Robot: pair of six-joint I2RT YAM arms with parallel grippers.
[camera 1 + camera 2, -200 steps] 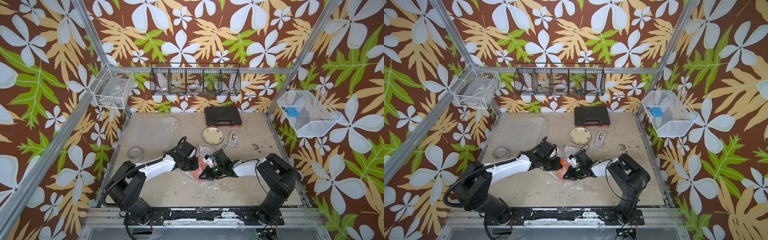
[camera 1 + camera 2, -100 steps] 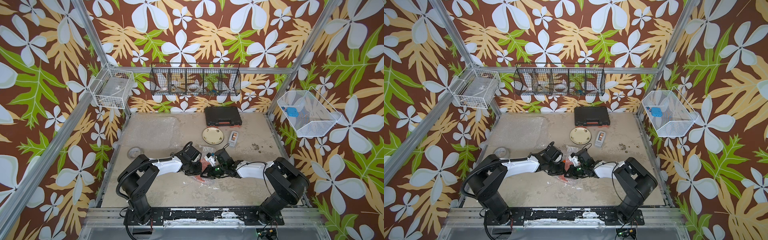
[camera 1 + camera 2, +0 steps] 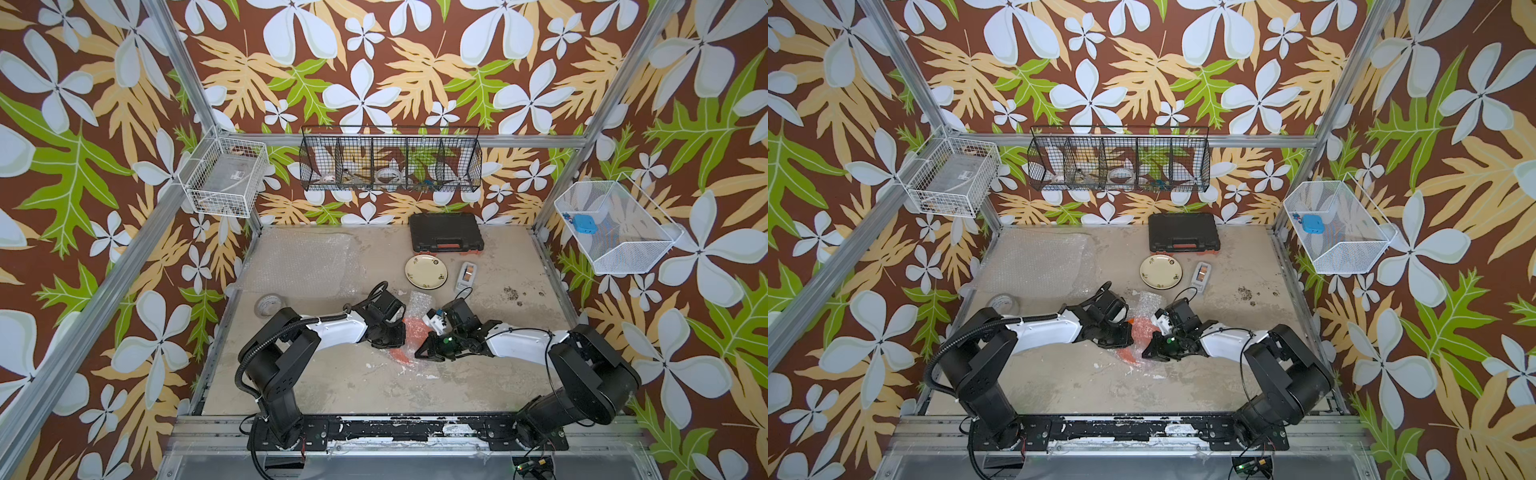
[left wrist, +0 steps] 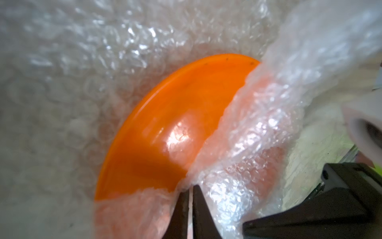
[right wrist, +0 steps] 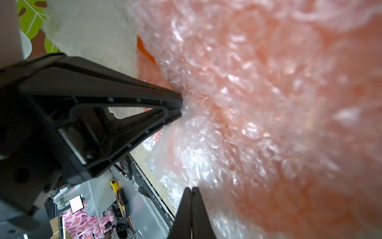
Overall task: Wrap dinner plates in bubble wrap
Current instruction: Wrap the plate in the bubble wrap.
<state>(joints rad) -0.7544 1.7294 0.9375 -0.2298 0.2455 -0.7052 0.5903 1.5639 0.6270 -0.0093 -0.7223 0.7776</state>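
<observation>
Where the two arms meet: at the centre of both top views the orange plate [image 3: 398,355] is seen on the tabletop [image 3: 332,374], largely covered by crumpled wrap [image 3: 417,300].
Orange plate: in the left wrist view part of its glossy face is seen bare; the rest is veiled by wrap folded over it, and more wrap is spread beneath it.
Left hand [image 4: 190,187]: pressed almost together on an edge of the wrap, over the plate's face. The same pinch is shown in the right wrist view, where the wrap is puckered at the tips.
Right hand [image 5: 191,189]: pressed fully together, with the tips set against the wrap over the plate. Whether a fold is caught between them cannot be told.
Hands, one to the other: placed close together, the left one at the left of the bundle and the right one at its right in the top views.
Cream plate [image 3: 427,272]: laid flat and unwrapped, above and right of the bundle, apart from both hands.
Spare sheet [image 3: 299,262]: spread flat over the upper left of the tabletop.
Tape roll [image 3: 269,305]: found at the tabletop's left edge, just below the spare sheet.
Black case [image 3: 445,232]: closed, set at the back edge above the cream plate.
</observation>
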